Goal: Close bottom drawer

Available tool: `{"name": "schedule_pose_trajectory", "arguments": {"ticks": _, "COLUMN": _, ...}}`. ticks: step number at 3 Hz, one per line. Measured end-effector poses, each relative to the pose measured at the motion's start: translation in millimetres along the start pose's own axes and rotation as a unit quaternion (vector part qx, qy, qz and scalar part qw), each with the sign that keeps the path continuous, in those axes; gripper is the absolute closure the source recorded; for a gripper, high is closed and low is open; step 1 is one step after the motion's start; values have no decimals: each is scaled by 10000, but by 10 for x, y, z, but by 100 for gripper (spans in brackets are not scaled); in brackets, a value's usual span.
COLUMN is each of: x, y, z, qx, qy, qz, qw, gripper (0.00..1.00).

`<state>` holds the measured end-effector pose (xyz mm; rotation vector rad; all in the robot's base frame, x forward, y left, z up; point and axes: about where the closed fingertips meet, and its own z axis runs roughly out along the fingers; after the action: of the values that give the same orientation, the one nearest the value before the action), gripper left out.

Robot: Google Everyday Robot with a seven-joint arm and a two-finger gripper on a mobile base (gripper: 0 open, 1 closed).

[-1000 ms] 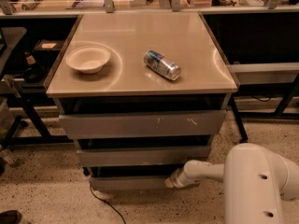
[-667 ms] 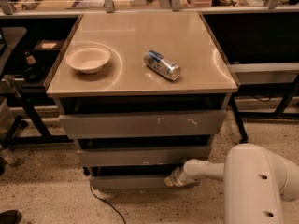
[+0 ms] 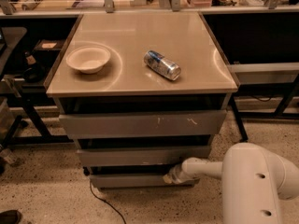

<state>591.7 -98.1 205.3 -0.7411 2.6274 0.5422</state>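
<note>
Bottom drawer point(image 3: 131, 180) of a grey metal cabinet sits lowest in a stack of three, close to the floor point(image 3: 46, 195). Its front is flat, plain and without a handle, and it looks the narrowest of the three. A dark strip of shadow shows above its front edge.

A white robot arm point(image 3: 247, 181) reaches in from the lower right of the view. The gripper point(image 3: 167, 178) at its tip is at the right end of the bottom drawer's front, level with its upper edge and appearing to touch it. Whether the gripper is open or closed cannot be told from this angle.

Above the bottom drawer is the middle drawer point(image 3: 140, 156), a little wider, and above that the top drawer point(image 3: 117, 124), the widest, with small white scratch marks on its front.

On the cabinet top point(image 3: 140, 31), a smooth beige surface, a pale round bowl point(image 3: 88, 59) stands upright at the left. A silver and blue can point(image 3: 162, 65) lies on its side near the middle, well apart from the bowl.

A dark cable point(image 3: 105, 202) trails across the speckled floor below the cabinet.
</note>
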Motion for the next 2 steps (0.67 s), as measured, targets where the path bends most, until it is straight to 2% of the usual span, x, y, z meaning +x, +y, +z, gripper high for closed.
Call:
{"name": "schedule_pose_trajectory", "arguments": {"ticks": 1, "x": -84, "y": -27, "z": 20, "qx": 17, "qy": -76, "qz": -61, "qw": 10000, "gripper": 100}}
{"name": "schedule_pose_trajectory", "arguments": {"ticks": 2, "x": -69, "y": -22, "z": 17, "qx": 17, "qy": -76, "qz": -61, "qw": 10000, "gripper": 100}}
